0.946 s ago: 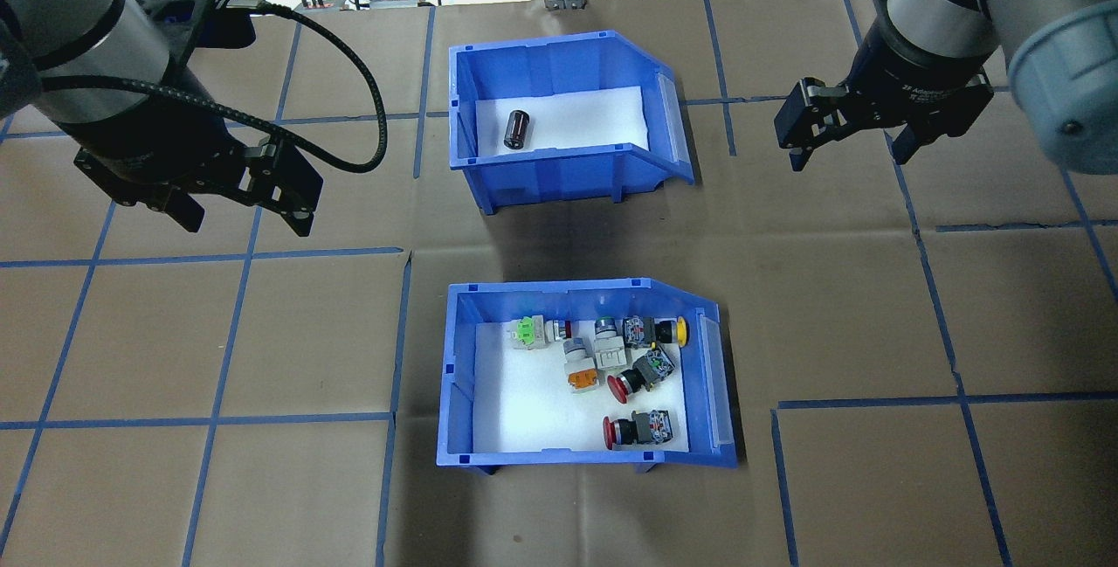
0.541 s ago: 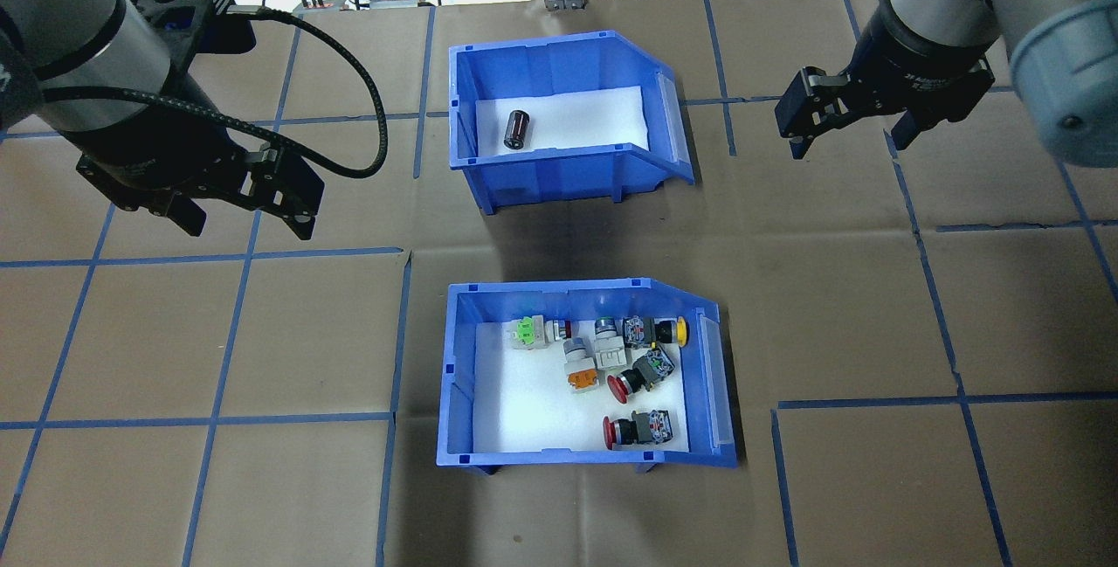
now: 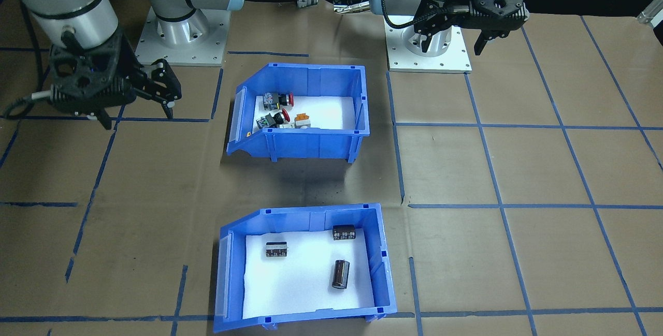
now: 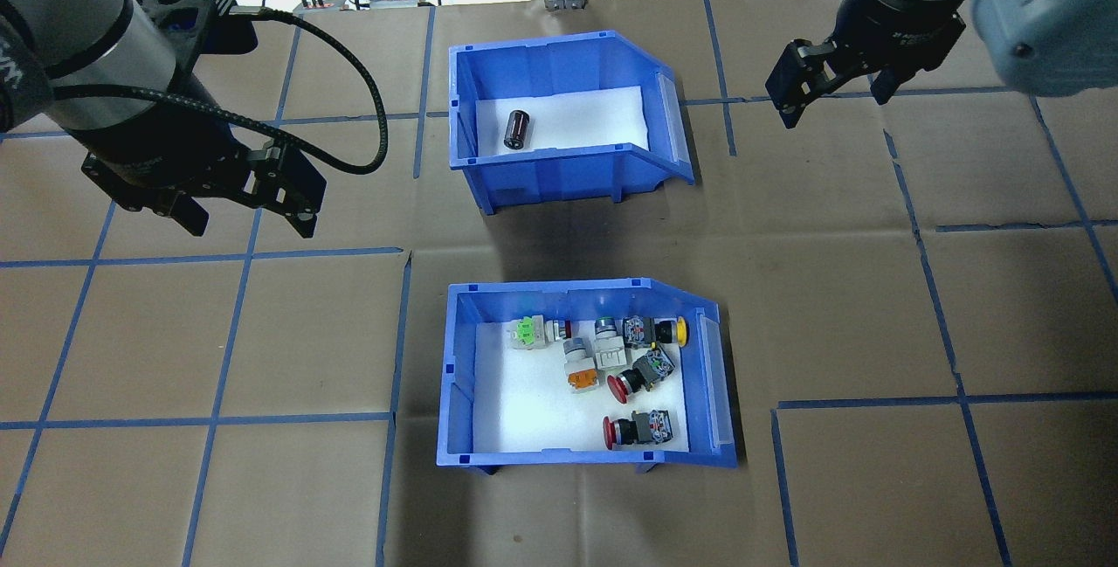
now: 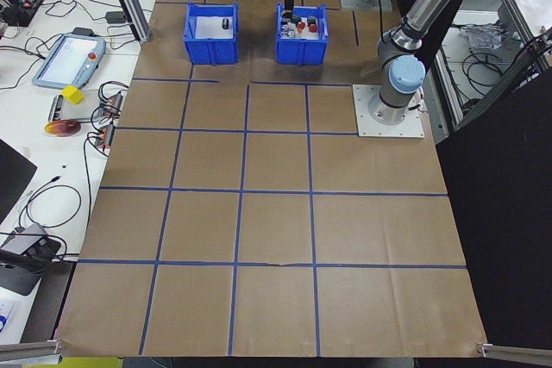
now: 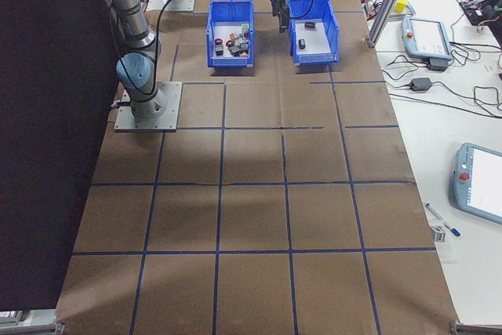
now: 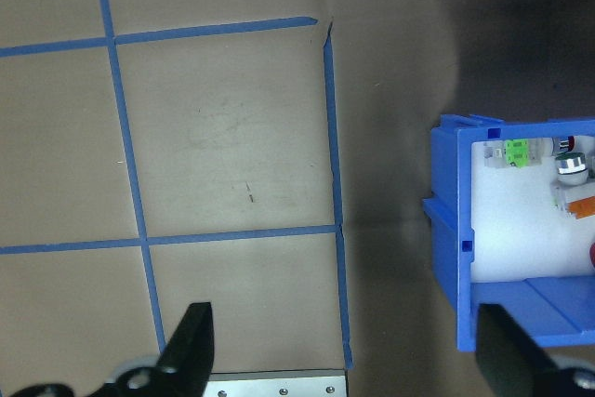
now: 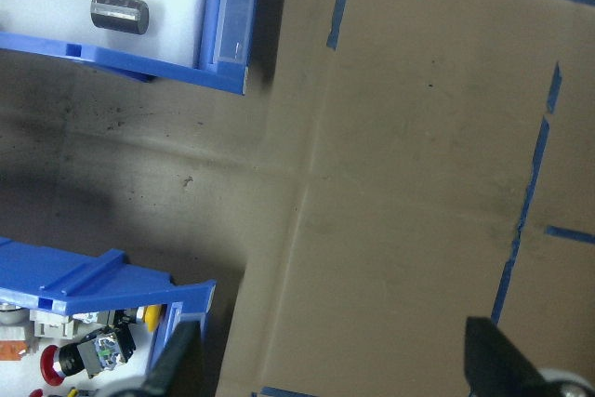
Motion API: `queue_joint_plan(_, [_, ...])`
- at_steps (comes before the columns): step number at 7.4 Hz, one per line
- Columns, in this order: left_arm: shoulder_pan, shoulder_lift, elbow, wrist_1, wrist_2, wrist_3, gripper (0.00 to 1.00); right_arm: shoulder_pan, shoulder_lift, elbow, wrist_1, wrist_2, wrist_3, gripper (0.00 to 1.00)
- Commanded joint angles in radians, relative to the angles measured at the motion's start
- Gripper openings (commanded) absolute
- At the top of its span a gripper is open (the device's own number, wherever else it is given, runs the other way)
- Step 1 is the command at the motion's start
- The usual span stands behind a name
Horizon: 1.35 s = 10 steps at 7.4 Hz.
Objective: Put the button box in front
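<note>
Button box (image 4: 581, 375) sits on bench nearest my base, cylinder bin (image 4: 559, 117) beyond it, so no swap yet; left gripper (image 4: 240, 209) & right gripper (image 4: 830, 86) both wide open, empty, clear either side, right one moving.

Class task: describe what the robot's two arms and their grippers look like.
Both arms are silver-grey tubes with pale blue joint caps and black wrists. Each black gripper, left gripper and right gripper, has two fingers. A ribbed black cable loops beside the left wrist.
</note>
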Motion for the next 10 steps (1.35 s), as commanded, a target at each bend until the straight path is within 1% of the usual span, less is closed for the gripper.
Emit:
queue_joint_plan(1, [-0.002, 0.009, -0.046, 0.044, -0.031, -0.246, 0.99, 0.021, 0.124, -0.117, 0.0, -0.001, -0.214, 1.0])
queue_joint_plan(2, [-0.005, 0.032, -0.102, 0.047, -0.034, -0.397, 0.99, 0.057, 0.198, -0.184, -0.007, -0.001, -0.301, 1.0])
queue_joint_plan(3, [-0.005, 0.059, -0.158, 0.076, -0.034, -0.517, 0.99, 0.121, 0.282, -0.256, -0.012, -0.001, -0.321, 1.0])
queue_joint_plan(4, [-0.009, 0.099, -0.234, 0.117, -0.037, -0.673, 0.99, 0.199, 0.369, -0.357, -0.01, -0.016, -0.364, 1.0])
queue_joint_plan(5, [-0.017, 0.153, -0.312, 0.113, -0.106, -0.88, 0.99, 0.264, 0.442, -0.455, 0.0, -0.029, -0.39, 1.0])
queue_joint_plan(6, [-0.02, 0.187, -0.375, 0.116, -0.141, -1.017, 0.99, 0.31, 0.512, -0.543, 0.009, -0.03, -0.45, 1.0])
queue_joint_plan(7, [-0.029, 0.19, -0.423, 0.133, -0.145, -1.115, 0.99, 0.355, 0.562, -0.597, 0.008, -0.03, -0.511, 1.0])
queue_joint_plan(8, [-0.093, 0.187, -0.466, 0.185, -0.143, -1.277, 0.98, 0.387, 0.588, -0.605, 0.01, -0.023, -0.584, 1.0])
queue_joint_plan(9, [-0.194, 0.181, -0.507, 0.316, -0.14, -1.447, 0.98, 0.409, 0.606, -0.605, 0.01, -0.017, -0.664, 1.0])
queue_joint_plan(10, [-0.272, 0.167, -0.532, 0.369, -0.13, -1.581, 0.98, 0.43, 0.613, -0.591, 0.011, -0.018, -0.701, 1.0])
